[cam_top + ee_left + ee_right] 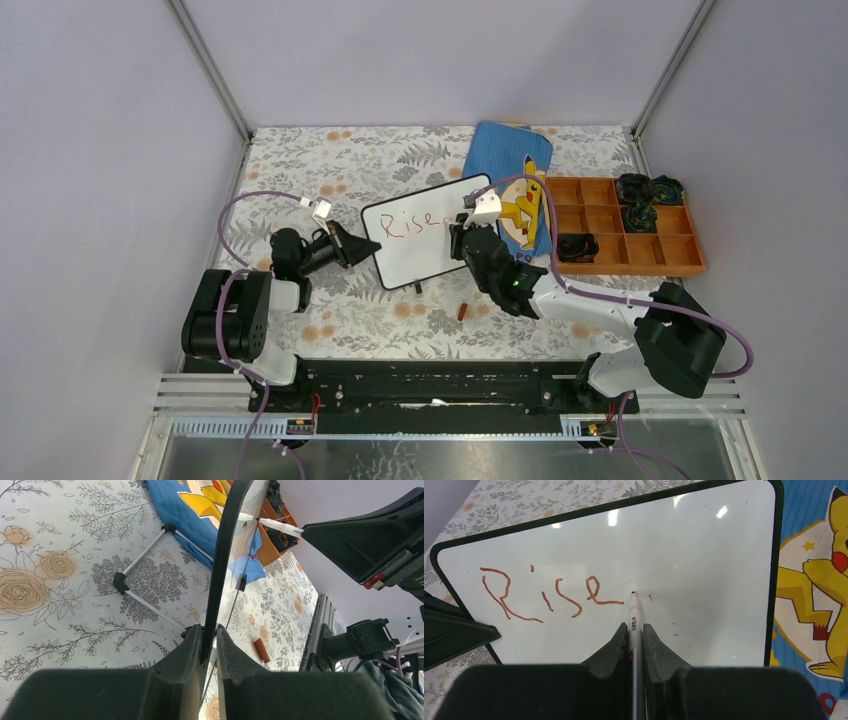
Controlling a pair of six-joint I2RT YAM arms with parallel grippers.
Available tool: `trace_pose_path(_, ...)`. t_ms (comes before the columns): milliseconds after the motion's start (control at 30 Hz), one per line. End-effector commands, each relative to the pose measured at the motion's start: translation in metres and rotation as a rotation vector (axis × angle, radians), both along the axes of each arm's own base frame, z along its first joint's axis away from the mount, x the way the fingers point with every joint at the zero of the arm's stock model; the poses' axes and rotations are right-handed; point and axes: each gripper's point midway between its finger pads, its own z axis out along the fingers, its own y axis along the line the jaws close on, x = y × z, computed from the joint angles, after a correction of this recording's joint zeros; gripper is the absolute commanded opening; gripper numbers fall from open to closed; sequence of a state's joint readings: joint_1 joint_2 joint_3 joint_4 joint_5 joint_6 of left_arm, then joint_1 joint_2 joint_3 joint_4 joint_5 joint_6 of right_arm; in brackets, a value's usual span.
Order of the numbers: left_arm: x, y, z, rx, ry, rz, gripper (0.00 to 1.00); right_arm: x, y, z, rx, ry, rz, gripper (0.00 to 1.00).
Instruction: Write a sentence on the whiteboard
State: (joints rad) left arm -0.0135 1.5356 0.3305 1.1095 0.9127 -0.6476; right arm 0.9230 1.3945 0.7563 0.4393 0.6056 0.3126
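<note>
— Board?
— Whiteboard (704, 540), centre of frame: glossy white face, thin black frame, reddish-brown lettering "Rise" at left.
— Pen?
— Marker (633, 612), lower centre: white barrel, black tip, small red print.
— Fabrics?
— Tablecloth (330, 165): off-white, grey leaf print, peach-orange blooms. Pouch (505, 160), upper right of centre: blue, fine stitched lines, yellow cartoon figure with red cheek.
— Remainder?
— Tray (620, 250), right of frame: orange-brown; bundles (648, 190) in its upper compartments: dark, mostly black. Small cap-like piece (463, 312) below the board: reddish-brown. Left gripper (209, 630) and right gripper (635, 627): matt black. Walls (100, 150): pale lilac-grey.
</note>
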Motion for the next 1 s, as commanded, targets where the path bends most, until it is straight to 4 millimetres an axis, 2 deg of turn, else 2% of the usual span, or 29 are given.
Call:
trace_pose_path(0, 0.001, 0.0, -0.009, 0.026, 0.027, 0.014, 0.0, 0.009, 0.007, 0.015, 0.053, -0.019, -0.006, 0.0)
trace_pose_path(367, 0.002, 0.0, -0.011, 0.027, 0.033, 0.014, 0.0, -0.002, 0.005, 0.011, 0.065, 0.014, 0.03, 0.0)
trace_pose_path(767, 0.002, 0.0, -0.011, 0.031, 0.035, 0.017, 0.0, -0.031, -0.034, 0.067, 0.125, -0.063, 0.035, 0.0)
trace_pose_path(833, 0.003, 0.0, -0.011, 0.032, 0.034, 0.017, 0.0, -0.037, -0.036, 0.071, 0.122, -0.068, 0.058, 0.0)
trace_pose_path(967, 0.003, 0.0, -0.012, 0.035, 0.037, 0.017, 0.0, -0.058, -0.024, 0.071, 0.042, -0.1, 0.143, 0.0)
